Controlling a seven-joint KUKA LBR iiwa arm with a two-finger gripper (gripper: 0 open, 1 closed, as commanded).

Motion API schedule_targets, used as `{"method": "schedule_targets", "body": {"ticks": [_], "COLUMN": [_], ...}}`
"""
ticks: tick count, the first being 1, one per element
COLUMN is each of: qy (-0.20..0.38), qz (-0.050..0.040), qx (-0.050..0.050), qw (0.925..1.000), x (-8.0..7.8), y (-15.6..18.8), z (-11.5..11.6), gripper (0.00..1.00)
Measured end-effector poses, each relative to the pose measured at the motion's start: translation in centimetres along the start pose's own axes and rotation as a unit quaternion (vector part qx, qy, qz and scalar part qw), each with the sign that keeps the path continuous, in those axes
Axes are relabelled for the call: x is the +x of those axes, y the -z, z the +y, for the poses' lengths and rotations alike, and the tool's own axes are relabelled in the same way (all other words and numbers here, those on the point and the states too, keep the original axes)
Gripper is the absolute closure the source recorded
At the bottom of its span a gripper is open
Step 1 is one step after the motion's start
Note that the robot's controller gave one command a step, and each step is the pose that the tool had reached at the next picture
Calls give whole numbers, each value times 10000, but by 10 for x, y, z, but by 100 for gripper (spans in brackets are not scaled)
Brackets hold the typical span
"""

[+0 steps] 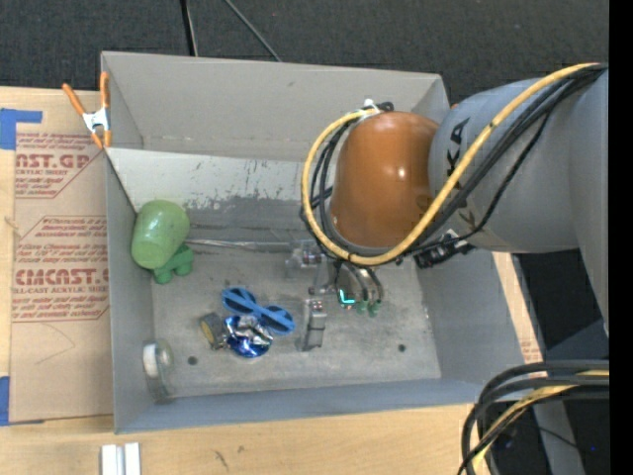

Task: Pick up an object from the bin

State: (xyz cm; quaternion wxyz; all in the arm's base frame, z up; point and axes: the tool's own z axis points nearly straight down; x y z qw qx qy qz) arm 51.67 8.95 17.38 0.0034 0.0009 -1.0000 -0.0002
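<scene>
I am holding the tool [317,319] low over the bin [396,349] floor, likely because the flat blue looped piece [259,311] is lying just beside it, away from my arm. Tool opening: I cannot tell.

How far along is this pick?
Done: the gripper is low in the bin, just right of the blue propeller-shaped piece. In hand: nothing visibly gripped. Left: grasp and lift. The blue piece, the shiny crumpled wrapper and the green toy all lie on the floor.
</scene>
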Motion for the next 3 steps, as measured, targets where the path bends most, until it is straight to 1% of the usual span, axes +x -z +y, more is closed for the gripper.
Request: {"method": "schedule_targets", "body": {"ticks": [1,2,3], "qy": [367,355,420], "qz": [-19,-42,-76], "qx": [2,-5,-16], "qw": [9993,9994,9991], "x": [-20,-22,10], "y": [-108,-103,45], "z": [34,33,77], "gripper": [0,100,100]}}
